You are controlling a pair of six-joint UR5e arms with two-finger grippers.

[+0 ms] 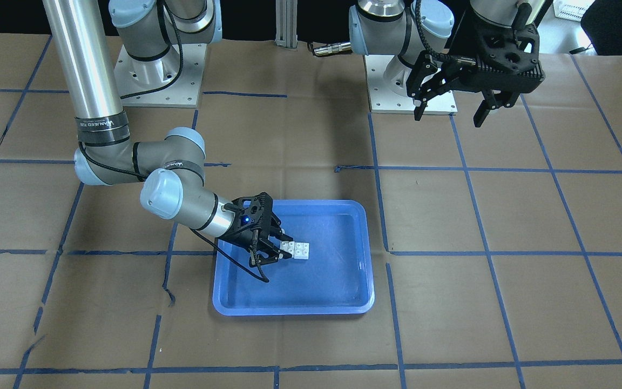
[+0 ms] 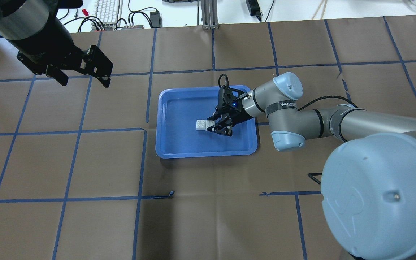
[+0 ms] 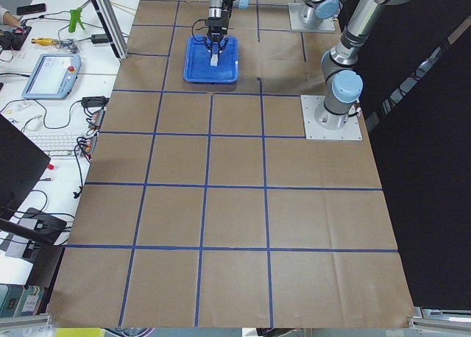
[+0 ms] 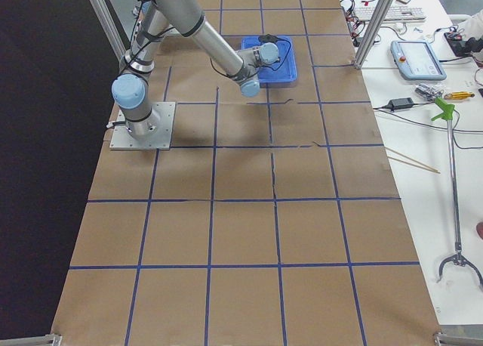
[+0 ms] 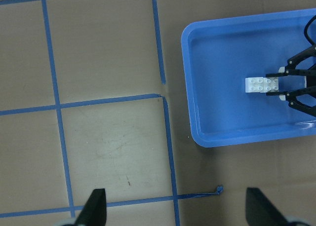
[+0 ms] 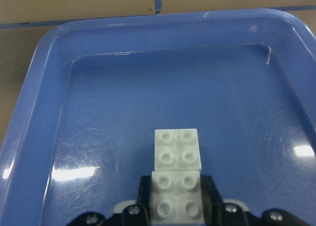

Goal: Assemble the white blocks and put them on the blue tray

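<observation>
White blocks (image 1: 297, 249) resting in blue tray (image 1: 289, 310)
Right tool (image 1: 283, 247) clamped on the near one; a skewed release could split the pair. Left tool (image 1: 448, 119) hangs apart.

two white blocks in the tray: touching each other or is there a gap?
Touching. Right wrist view: the far white block meets the near white block along one full edge, with no gap at the seam.

I see the desk (image 2: 85, 166) covered in brown paper, crossed by a grid of blue tape lines (image 2: 78, 130). The blue tray (image 2: 182, 141) lies flat on it. On the robot's side of the tray, two metal base plates (image 1: 192, 81) sit on the desk.
</observation>
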